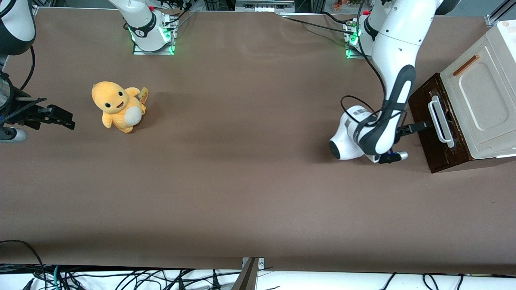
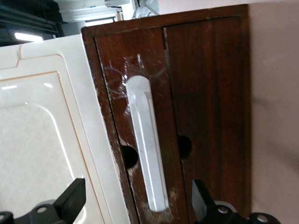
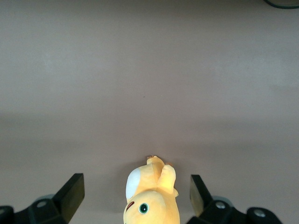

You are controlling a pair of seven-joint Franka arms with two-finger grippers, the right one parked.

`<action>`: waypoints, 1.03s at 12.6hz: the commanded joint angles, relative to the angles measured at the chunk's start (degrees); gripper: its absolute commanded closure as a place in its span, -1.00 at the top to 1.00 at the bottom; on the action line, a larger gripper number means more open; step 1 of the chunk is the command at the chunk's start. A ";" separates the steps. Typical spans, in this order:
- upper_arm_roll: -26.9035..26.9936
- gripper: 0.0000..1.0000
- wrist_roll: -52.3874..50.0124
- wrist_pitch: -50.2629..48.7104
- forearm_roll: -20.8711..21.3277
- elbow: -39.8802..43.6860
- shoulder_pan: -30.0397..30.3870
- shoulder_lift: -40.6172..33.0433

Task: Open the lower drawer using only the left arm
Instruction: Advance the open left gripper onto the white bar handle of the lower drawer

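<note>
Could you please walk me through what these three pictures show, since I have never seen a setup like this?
These are two robot arms bolted to a brown table. The front view looks down on the whole scene. The other two come from cameras on each arm's wrist.

The white left arm does the work. Its gripper, open and holding nothing, sits just in front of the lower drawer, a dark brown front with a white loop handle. Its wrist view shows that handle between the two open fingers. The drawer looks closed.

Above the drawer is a cream cabinet panel. An orange plush toy sits toward the parked arm's end.
</note>
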 commanded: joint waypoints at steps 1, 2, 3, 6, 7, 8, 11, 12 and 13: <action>-0.47 1.00 -2.71 -0.12 2.90 -0.36 1.93 0.29; -0.38 1.00 -3.42 -0.04 2.99 -0.36 2.11 0.82; -0.47 1.00 -4.65 0.23 3.08 -0.36 2.46 1.08; -0.47 1.00 -6.06 0.23 3.96 -0.36 3.16 1.88; -0.38 0.99 -6.07 0.23 3.96 -0.44 3.34 2.05; -0.38 0.97 -6.07 0.23 4.05 -0.44 3.69 2.23; -0.47 0.88 -6.07 0.23 6.06 -2.46 4.39 2.23; -0.47 0.88 -6.07 0.23 6.33 -2.64 4.92 2.23; -0.47 0.87 -6.07 0.40 6.77 -2.64 5.18 2.23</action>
